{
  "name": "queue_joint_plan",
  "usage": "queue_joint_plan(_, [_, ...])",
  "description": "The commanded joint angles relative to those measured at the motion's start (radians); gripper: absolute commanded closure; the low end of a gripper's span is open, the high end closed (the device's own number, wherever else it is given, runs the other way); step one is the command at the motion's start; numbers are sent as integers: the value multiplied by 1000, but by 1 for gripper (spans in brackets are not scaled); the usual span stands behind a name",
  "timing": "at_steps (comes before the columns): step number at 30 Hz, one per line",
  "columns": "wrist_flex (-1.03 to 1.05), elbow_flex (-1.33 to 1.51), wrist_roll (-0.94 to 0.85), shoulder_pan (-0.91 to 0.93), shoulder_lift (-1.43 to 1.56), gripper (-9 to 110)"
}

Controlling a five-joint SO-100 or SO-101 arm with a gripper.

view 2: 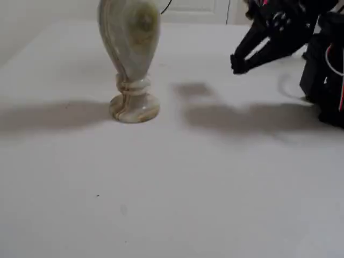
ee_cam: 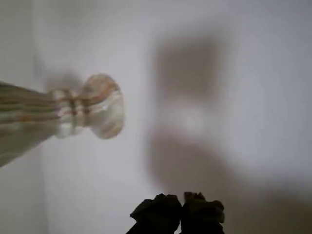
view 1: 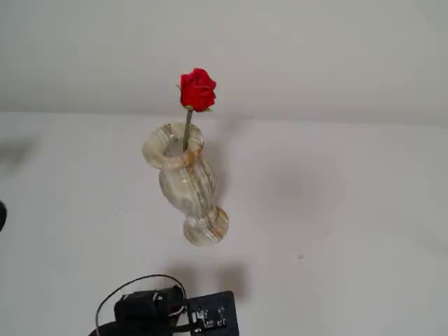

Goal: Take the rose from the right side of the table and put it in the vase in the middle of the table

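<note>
One fixed view looks steeply down from above the arm's base, which shows at its bottom edge, and faces outward over the smooth white desk (view 1: 336, 210). It takes in the whole cream-and-tan banded stone vase (view 1: 187, 183) and the red artificial rose (view 1: 198, 89) standing in its mouth.

The other fixed view sits low, close to desk level, facing across the desk; the vase (view 2: 130, 59) is cut off at the top, and the black two-finger gripper (view 2: 237, 64) hangs to the vase's right.

The wrist view looks down past the gripper (ee_cam: 181, 208) at its bottom edge, close to the desk, blurred, with the vase's round foot (ee_cam: 102, 107) up and to the left.

All three views share the vase's foot and the desk.
</note>
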Motion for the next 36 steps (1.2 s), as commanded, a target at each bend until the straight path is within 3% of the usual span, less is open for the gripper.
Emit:
queue_joint_plan(1, [-37,44,0,21,8,102])
queue_joint_plan(36, [-49,69,57,78,8,101])
